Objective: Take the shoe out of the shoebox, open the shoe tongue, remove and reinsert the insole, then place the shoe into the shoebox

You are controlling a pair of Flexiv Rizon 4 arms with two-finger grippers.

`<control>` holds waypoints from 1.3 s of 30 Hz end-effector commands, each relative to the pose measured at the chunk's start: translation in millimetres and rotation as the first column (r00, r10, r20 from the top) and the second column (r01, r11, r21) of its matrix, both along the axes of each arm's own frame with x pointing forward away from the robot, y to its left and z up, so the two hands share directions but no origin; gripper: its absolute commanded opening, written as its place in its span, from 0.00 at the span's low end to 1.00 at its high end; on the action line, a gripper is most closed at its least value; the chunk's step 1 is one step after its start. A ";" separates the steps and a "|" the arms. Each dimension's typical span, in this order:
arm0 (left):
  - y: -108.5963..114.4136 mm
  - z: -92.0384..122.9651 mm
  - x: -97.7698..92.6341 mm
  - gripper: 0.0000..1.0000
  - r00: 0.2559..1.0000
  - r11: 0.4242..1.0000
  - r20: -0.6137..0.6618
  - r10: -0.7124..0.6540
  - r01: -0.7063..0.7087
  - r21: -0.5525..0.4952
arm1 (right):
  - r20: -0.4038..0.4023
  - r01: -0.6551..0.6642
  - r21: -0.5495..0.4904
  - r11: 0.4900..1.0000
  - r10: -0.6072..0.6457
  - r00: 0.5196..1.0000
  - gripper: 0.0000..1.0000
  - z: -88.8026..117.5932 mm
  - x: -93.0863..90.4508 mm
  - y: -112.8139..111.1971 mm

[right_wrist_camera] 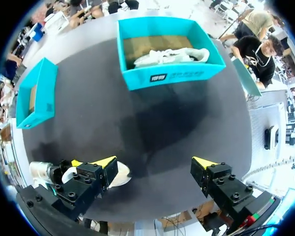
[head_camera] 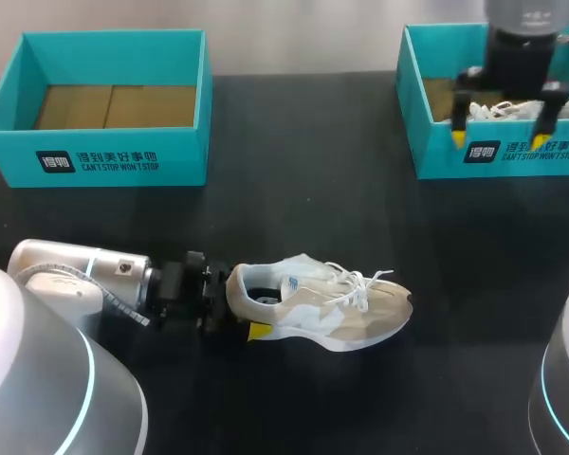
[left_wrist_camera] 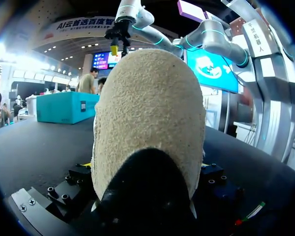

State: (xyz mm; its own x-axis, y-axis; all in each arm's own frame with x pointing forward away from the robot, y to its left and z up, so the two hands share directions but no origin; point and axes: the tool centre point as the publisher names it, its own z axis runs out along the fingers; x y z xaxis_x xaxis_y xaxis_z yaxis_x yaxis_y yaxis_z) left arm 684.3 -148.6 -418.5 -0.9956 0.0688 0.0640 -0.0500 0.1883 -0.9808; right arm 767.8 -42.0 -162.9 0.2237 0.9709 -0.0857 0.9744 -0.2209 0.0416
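On black worktop [head_camera: 313, 190]: beige-and-white lace-up sneaker [head_camera: 322, 303], sole down.
Left tool [head_camera: 237, 306]: clamped on heel, likely steadying it.
Right tool [head_camera: 500, 140]: spread wide, over teal cardboard shoebox [head_camera: 431, 156].

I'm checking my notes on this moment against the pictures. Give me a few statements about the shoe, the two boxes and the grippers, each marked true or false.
1. The shoe lies on the table, outside both boxes. True.
2. The right gripper holds the shoe. False: its fingers are open and empty above the right box. The left gripper grips the shoe at the heel.
3. The left box holds a white item. False: only its brown bottom shows. The white item lies in the right box.
4. The shoe's toe points away from the left gripper, toward the robot's right. True.
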 end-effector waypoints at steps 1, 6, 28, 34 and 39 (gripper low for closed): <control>0.0 0.1 -1.3 0.00 1.000 1.000 0.000 0.002 -0.002 0.001 | 0.001 -0.021 0.026 0.999 0.021 1.000 1.00 -5.3 -9.8 15.2; 0.0 0.1 -1.3 0.00 1.000 1.000 0.000 0.002 -0.002 0.001 | 0.001 -0.021 0.026 0.999 0.021 1.000 1.00 -5.3 -9.8 15.2; 0.0 0.1 -1.3 0.00 1.000 1.000 0.000 0.002 -0.002 0.001 | -0.005 -0.052 0.014 0.999 0.052 0.999 1.00 -24.2 -74.4 162.1; 0.0 0.1 -1.3 0.00 1.000 1.000 0.000 0.002 -0.002 0.001 | -0.005 -0.052 0.014 0.999 0.052 0.999 1.00 -24.2 -74.4 162.1; 0.0 0.1 -1.3 0.00 1.000 1.000 0.000 0.002 -0.002 0.001 | -0.005 -0.052 0.014 0.999 0.052 0.999 1.00 -24.2 -74.4 162.1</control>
State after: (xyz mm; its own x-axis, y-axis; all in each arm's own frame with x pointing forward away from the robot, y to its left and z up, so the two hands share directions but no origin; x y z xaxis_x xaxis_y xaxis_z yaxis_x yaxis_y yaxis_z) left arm 684.3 -148.6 -418.5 -0.9956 0.0688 0.0639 -0.0500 0.1880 -0.9809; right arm 692.6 117.6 -186.7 0.1720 0.9827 -0.0688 0.9849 -0.1700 0.0337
